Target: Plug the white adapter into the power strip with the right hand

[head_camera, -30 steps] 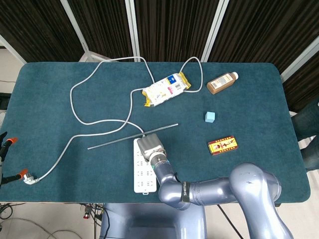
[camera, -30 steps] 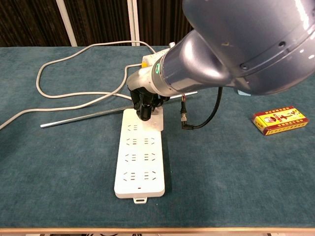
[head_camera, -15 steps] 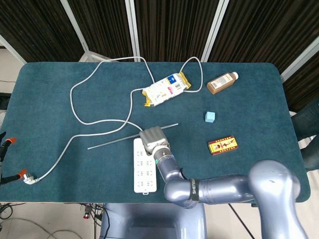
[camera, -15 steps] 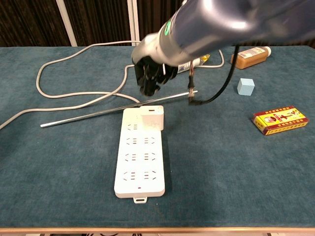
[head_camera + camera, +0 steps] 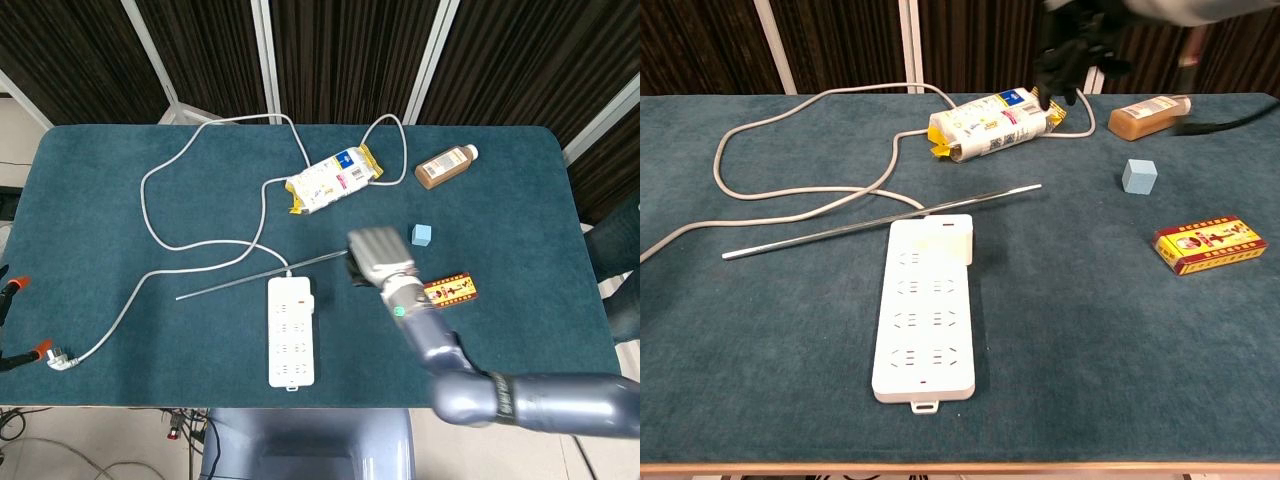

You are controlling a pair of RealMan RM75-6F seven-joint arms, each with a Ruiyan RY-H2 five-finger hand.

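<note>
The white power strip [image 5: 290, 345] [image 5: 927, 320] lies flat near the table's front edge. The white adapter [image 5: 950, 238] [image 5: 304, 297] sits on the strip's far end, right side, with nothing touching it. My right hand [image 5: 378, 256] [image 5: 1073, 48] is lifted well off the table, up and to the right of the strip. Its dark fingers hang down loosely and hold nothing; it is motion-blurred in the chest view. The left hand's fingers show at the head view's left edge.
A thin metal rod [image 5: 265, 275] [image 5: 880, 222] lies slanted just beyond the strip. The grey cable [image 5: 150, 215] loops over the left half. Further back lie a snack bag [image 5: 990, 125] and a brown bottle [image 5: 1150, 112]; a blue cube [image 5: 1139, 176] and a red box [image 5: 1208, 244] are right.
My right hand let go of the adapter, which stays on the strip. The hand rose and swung away to the right and toward the back of the table.
</note>
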